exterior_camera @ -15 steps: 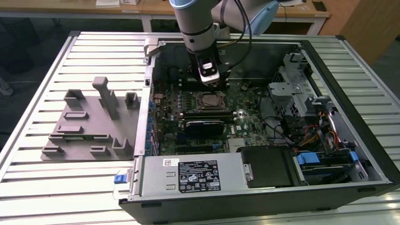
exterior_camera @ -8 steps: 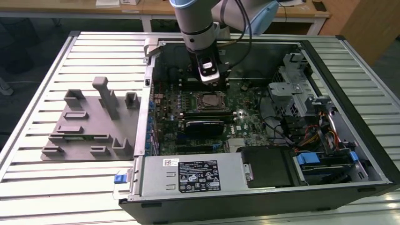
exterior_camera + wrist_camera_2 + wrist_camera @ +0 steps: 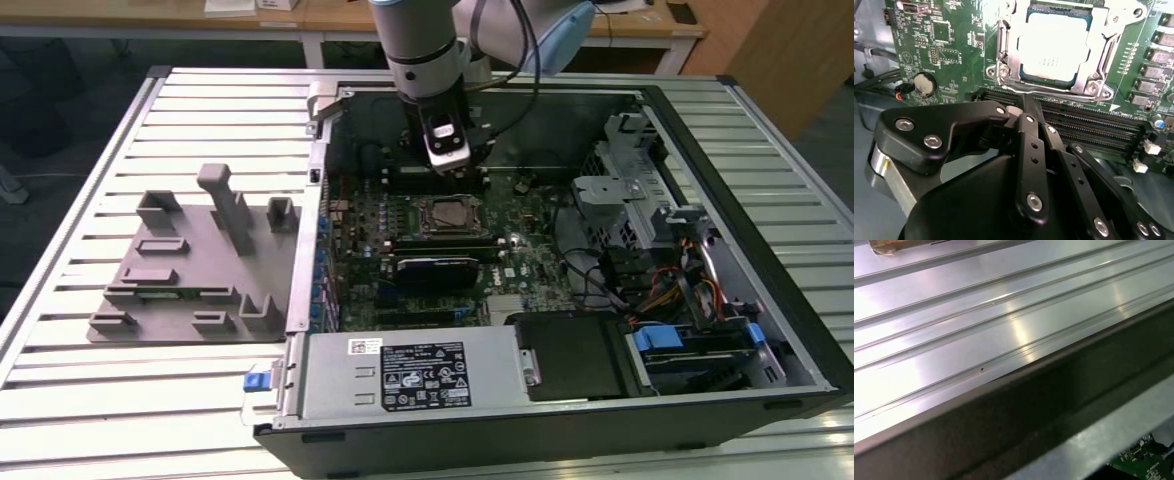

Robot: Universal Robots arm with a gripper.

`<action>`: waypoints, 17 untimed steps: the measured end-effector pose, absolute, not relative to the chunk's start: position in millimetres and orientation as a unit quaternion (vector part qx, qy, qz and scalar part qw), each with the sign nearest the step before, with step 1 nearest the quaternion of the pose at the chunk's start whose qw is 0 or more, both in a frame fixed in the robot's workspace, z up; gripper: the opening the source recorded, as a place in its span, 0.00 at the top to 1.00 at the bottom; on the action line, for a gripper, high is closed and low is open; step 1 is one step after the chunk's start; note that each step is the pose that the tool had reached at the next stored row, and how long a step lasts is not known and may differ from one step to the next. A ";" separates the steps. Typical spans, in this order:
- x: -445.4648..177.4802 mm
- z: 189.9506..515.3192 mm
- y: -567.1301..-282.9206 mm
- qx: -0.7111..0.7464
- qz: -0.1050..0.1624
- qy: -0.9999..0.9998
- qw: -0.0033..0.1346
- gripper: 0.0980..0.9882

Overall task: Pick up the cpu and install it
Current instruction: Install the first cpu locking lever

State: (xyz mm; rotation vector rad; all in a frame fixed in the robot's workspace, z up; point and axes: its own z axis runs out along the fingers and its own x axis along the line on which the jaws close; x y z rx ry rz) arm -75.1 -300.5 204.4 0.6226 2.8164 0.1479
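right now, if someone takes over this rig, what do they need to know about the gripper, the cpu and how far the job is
Gripper: hangs inside the open computer case, just above the motherboard and beside the socket; it is shut, and nothing shows in it.
CPU: lies flat in the socket in the second wrist view, its silver top showing through the metal retention frame around it; it sits there in the exterior view too.
Done: cpu picked up and placed in the socket.
Left: whether the frame is latched cannot be told.
Grey fixture stands on the table outside the case.

Silver cpu (image 3: 1054,47) flat in socket (image 3: 1004,55)
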 end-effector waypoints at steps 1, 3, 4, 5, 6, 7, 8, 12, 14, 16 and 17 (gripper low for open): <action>-75.1 204.5 -300.4 0.214 0.051 0.967 0.126 0.99; -75.1 204.6 -300.4 0.214 0.051 0.967 0.126 0.99; -75.1 204.7 -300.5 0.214 0.051 0.967 0.126 0.99; -75.1 204.8 -300.4 0.214 0.051 0.967 0.126 0.99; -75.0 204.7 -300.4 0.214 0.051 0.967 0.126 0.99; -74.9 204.7 -300.5 0.214 0.050 0.968 0.123 0.99; -74.5 204.7 -300.5 0.214 0.049 0.968 0.120 0.99; -71.7 204.4 -301.3 0.215 0.045 0.970 0.103 0.99; -70.2 204.3 -302.2 0.215 0.043 0.971 0.095 0.99; -68.9 204.4 -303.5 0.216 0.042 0.972 0.089 0.99; -68.4 204.4 -304.3 0.216 0.041 0.972 0.088 0.99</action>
